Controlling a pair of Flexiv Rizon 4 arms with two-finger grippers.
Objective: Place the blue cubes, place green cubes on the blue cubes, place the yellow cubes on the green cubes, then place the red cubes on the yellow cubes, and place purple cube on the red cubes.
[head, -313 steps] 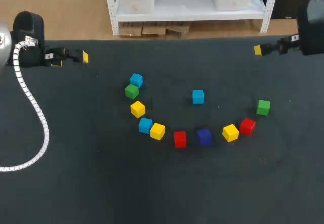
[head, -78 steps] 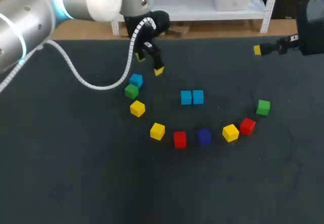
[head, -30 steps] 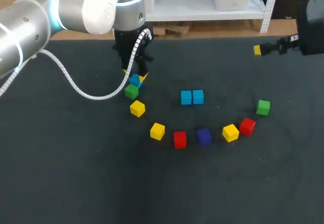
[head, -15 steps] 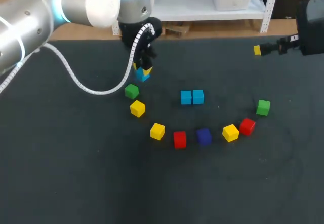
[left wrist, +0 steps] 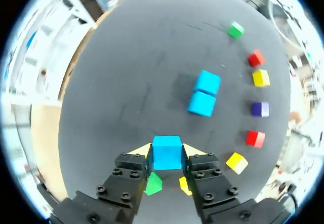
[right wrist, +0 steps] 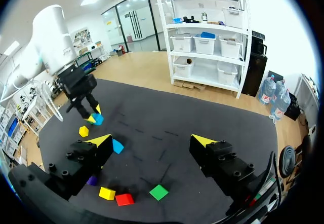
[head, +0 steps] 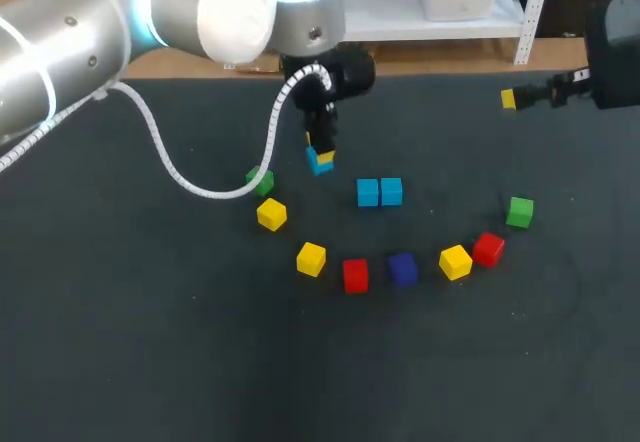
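Clamping a blue cube (left wrist: 167,152) from two sides above the table (head: 150,342), the left gripper (left wrist: 167,156) has the two blue cubes (left wrist: 205,93) ahead of it, so I judge it should lower squarely and set the cube flush beside them before opening.

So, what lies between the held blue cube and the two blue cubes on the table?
Nothing: the left wrist view shows only bare table between the held blue cube and the pair.
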